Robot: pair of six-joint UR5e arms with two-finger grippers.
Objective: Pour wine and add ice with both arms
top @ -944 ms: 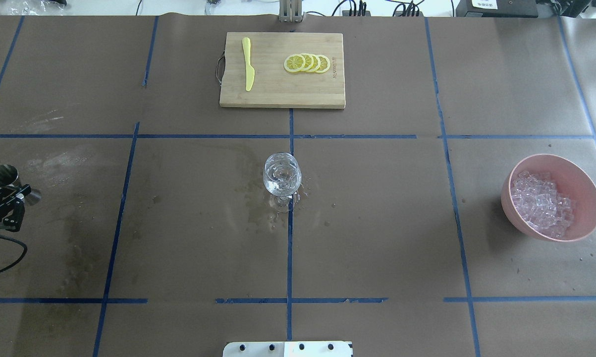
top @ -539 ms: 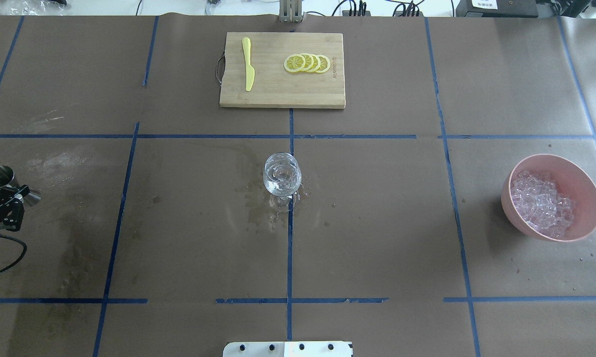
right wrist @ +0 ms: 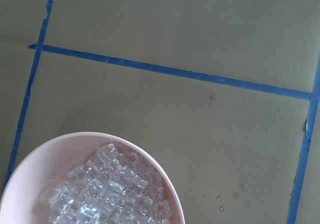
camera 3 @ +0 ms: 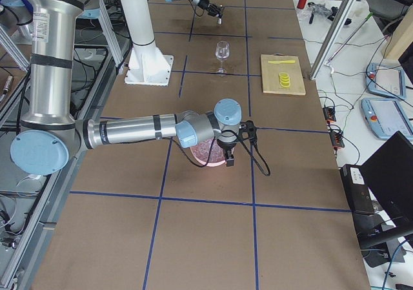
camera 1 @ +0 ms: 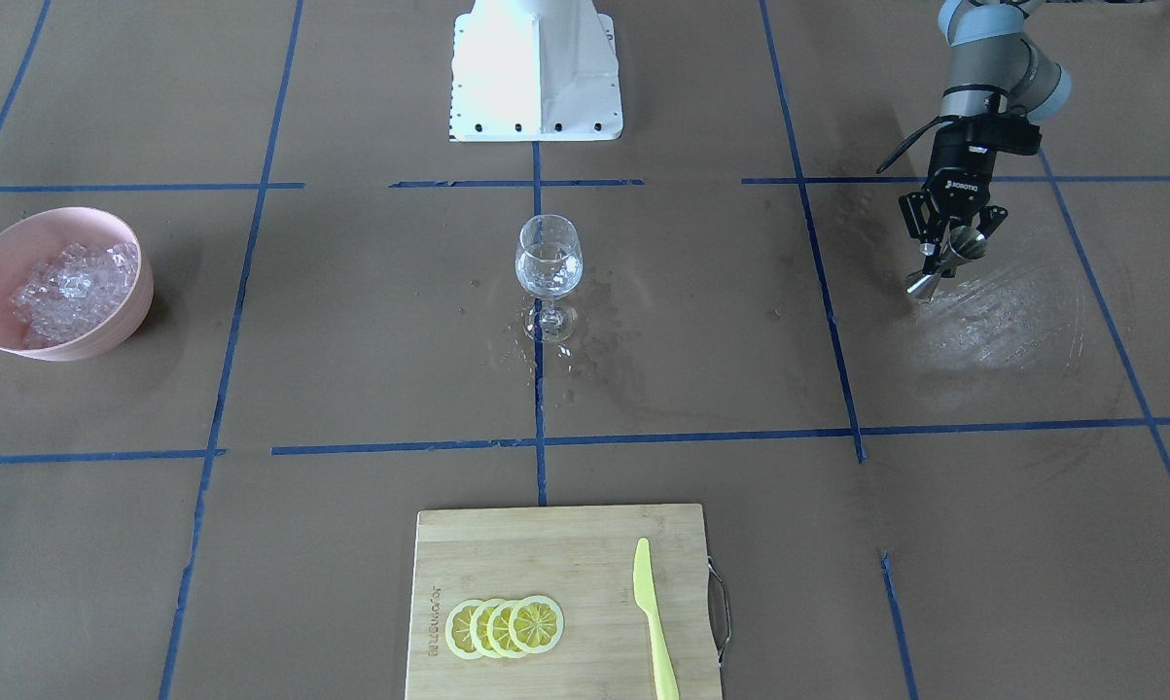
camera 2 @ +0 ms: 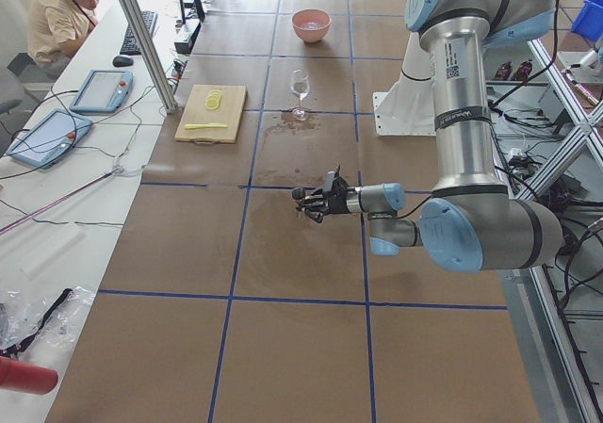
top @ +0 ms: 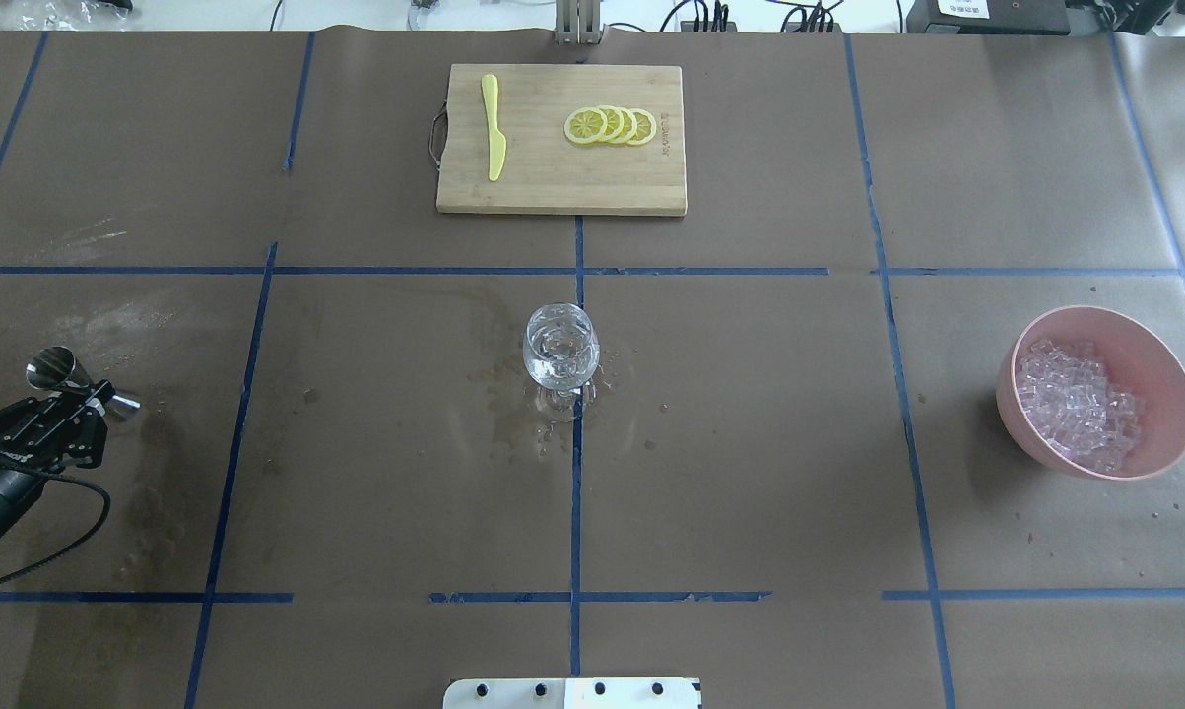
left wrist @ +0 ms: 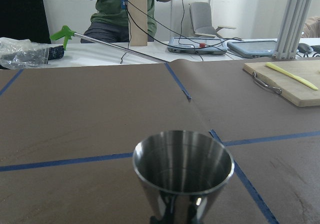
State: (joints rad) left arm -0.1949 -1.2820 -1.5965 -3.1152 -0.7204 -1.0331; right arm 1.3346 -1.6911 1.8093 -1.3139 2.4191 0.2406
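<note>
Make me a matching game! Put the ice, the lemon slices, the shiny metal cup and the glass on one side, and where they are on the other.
1. ice
2. lemon slices
3. metal cup
4. glass

A. on the wooden board
B. in the left gripper
C. in the pink bowl
D. upright, mid-table

Pairs: 1-C, 2-A, 3-B, 4-D

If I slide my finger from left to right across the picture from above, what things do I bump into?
First the shiny metal cup held in the left gripper → yellow knife → wine glass → pink bowl with the ice in it.
</note>
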